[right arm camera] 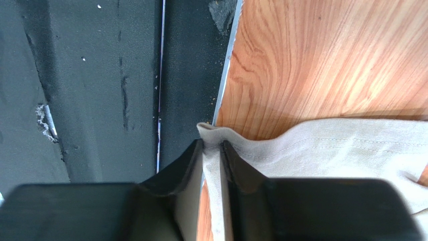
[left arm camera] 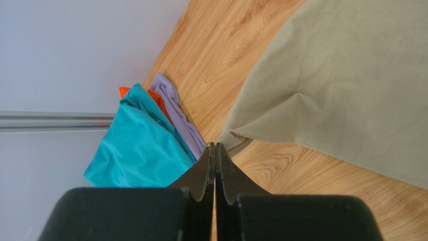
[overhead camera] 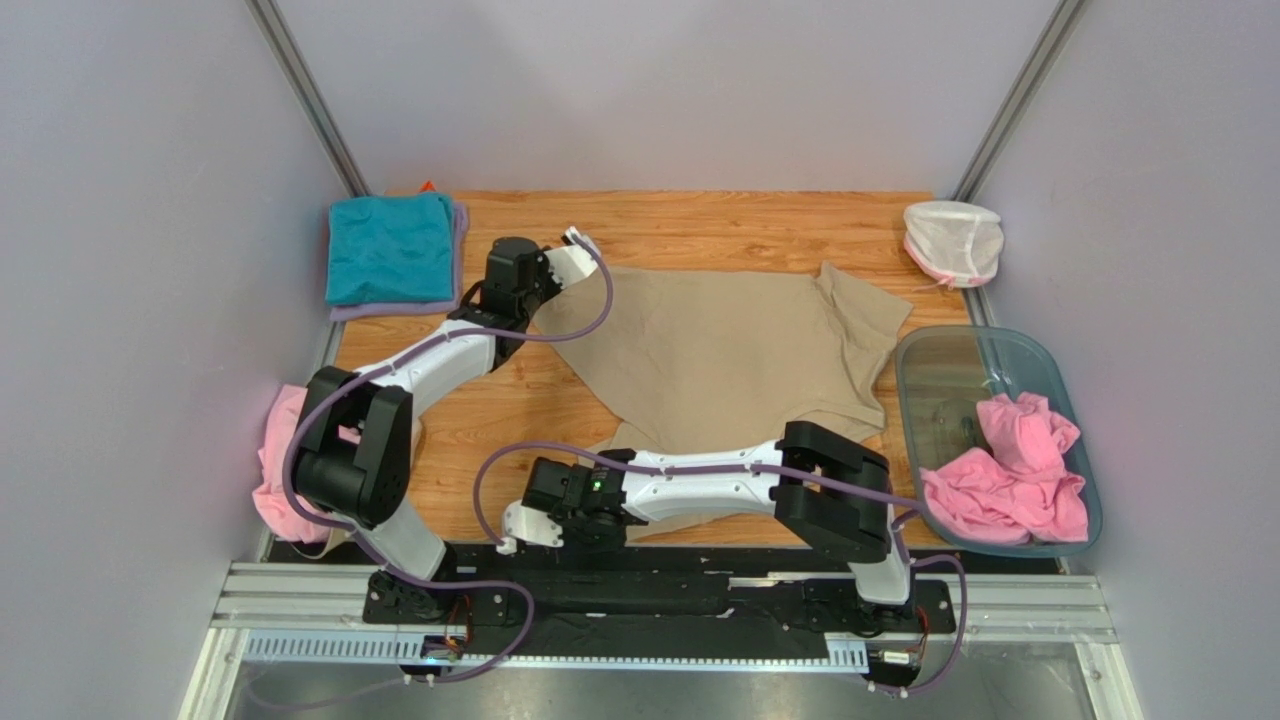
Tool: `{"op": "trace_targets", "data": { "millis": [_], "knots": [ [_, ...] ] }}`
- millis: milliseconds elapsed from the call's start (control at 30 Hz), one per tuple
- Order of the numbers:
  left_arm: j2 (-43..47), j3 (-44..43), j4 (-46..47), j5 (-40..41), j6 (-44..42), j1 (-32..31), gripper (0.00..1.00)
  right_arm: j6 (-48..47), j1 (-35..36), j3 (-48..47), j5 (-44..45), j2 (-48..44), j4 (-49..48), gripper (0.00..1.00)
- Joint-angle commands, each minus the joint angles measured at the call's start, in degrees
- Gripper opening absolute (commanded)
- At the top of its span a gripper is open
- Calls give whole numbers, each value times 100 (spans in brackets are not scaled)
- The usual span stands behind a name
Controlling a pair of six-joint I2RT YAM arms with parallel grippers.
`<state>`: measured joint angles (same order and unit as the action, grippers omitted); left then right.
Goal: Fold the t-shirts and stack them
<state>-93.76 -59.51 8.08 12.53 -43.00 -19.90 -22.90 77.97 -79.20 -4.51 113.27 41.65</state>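
The large tan t-shirt lies spread across the middle of the table. My left gripper is at its far left corner; in the left wrist view the gripper is shut, with the tan t-shirt pulled in a fold to its tips. My right gripper is at the near table edge, and the right wrist view shows the gripper closing on the tan hem. A folded teal t-shirt lies on a lilac one at the far left; the left wrist view shows the teal t-shirt too.
A clear bluish tub at the right holds crumpled pink cloth. More pink cloth hangs off the left edge. A white net pouch sits at the far right corner. The black base rail lies under my right gripper.
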Motion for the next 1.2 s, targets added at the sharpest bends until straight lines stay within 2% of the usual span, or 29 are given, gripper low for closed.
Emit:
{"op": "trace_targets", "data": {
  "millis": [0,200,467,767,1000,1167],
  "knots": [
    [191,71,291,3,-15,-23,0,31,34,-140,-15,107,-271,19],
    [226,141,326,21,11,-23,0,48,34,-78,29,125,-298,0],
    [358,238,256,47,46,-23,0,22,-63,36,433,-121,-149,0],
    [1113,141,-481,-119,398,-23,0,-4,-748,-34,1329,-1342,335,0],
    [1430,71,-693,-85,486,-23,0,40,-977,62,1514,-2072,449,0],
    [1544,123,-746,-58,512,-23,0,48,-1398,203,1410,-2467,432,0]
  ]
}}
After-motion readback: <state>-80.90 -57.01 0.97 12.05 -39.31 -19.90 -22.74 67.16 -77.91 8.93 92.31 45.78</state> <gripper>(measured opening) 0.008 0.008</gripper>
